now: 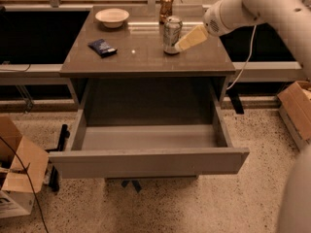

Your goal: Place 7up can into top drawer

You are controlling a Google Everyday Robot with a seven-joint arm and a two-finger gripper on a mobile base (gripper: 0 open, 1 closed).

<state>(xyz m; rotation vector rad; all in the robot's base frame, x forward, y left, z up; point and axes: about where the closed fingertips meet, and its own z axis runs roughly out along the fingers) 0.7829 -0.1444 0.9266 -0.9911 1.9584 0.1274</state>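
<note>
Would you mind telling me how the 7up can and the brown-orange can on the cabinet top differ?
Colour: the 7up can is pale with a silver top, while the brown-orange can is dark amber.
Place: the 7up can stands mid-top, and the brown-orange can is behind it at the back edge.
Gripper: the gripper sits at the 7up can's side, away from the brown-orange can.
Both stand upright on the cabinet top, outside the open top drawer.

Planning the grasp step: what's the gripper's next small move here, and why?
Probably nudge the gripper onto the 7up can: it sits just beside the can, the can stands upright on the cabinet top, not yet lifted, and the top drawer is already open below.
</note>
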